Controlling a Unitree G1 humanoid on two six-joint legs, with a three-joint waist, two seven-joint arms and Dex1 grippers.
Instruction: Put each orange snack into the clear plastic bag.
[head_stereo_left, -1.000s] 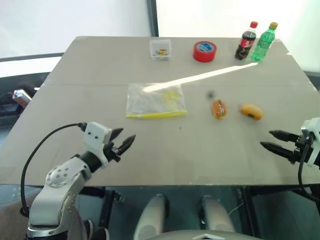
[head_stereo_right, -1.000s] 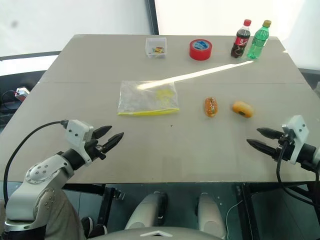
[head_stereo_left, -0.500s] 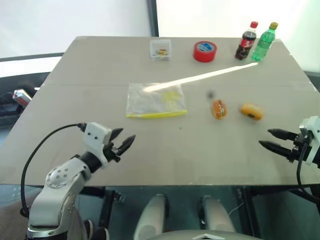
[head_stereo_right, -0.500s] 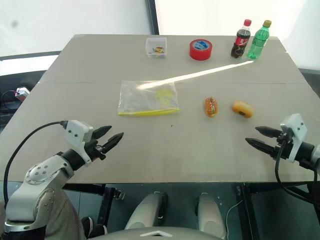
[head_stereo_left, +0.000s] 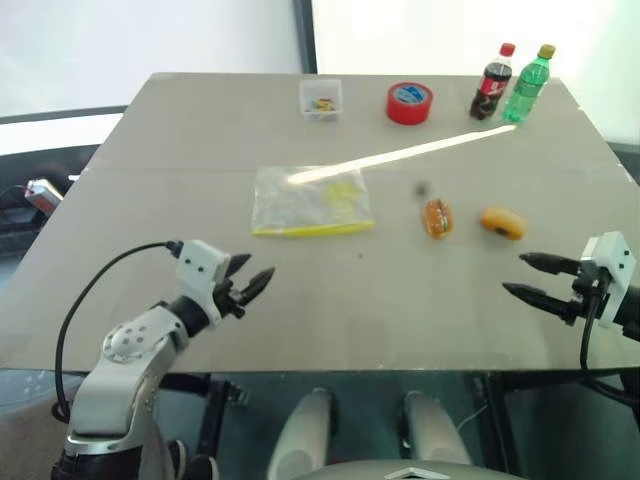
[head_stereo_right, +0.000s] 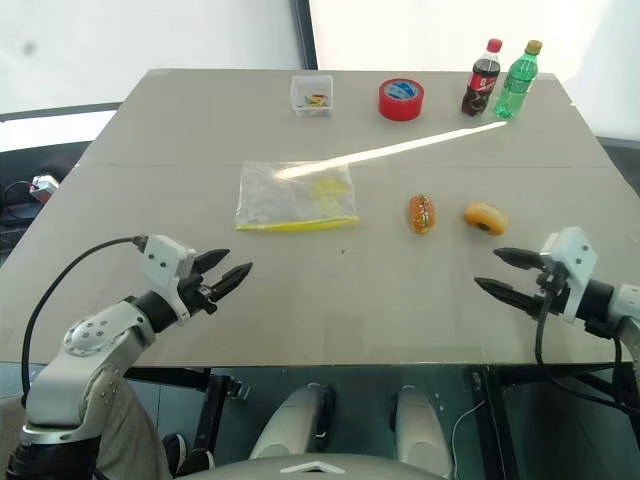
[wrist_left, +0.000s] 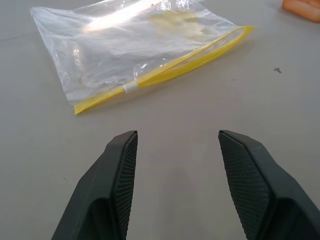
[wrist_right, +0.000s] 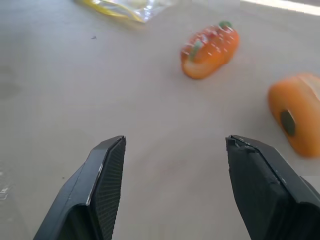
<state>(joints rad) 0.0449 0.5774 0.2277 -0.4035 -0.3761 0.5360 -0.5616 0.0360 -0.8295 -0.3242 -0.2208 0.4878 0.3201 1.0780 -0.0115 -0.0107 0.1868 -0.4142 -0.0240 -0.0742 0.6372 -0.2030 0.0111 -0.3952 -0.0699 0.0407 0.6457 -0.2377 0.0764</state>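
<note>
The clear plastic bag (head_stereo_left: 311, 200) lies flat mid-table, its yellow strip along the near edge; it also shows ahead of the left fingers as the bag (wrist_left: 140, 47). To its right lie two orange snacks: a striped one (head_stereo_left: 437, 217) and a plain bun (head_stereo_left: 502, 222), seen again as the striped snack (wrist_right: 208, 48) and the bun (wrist_right: 295, 113). My left gripper (head_stereo_left: 250, 281) hovers open over the near left of the table, short of the bag. My right gripper (head_stereo_left: 526, 277) stands open near the front right, a little short of the plain bun, empty.
Along the far edge stand a small clear box (head_stereo_left: 321, 99), a red tape roll (head_stereo_left: 410, 102), a cola bottle (head_stereo_left: 492, 82) and a green bottle (head_stereo_left: 527, 84). The grey table (head_stereo_left: 380, 300) runs on beneath both grippers.
My right gripper has shifted left toward the snacks and rolled a little. The left gripper has barely moved. Both stay open; the bag and snacks lie where they were.
</note>
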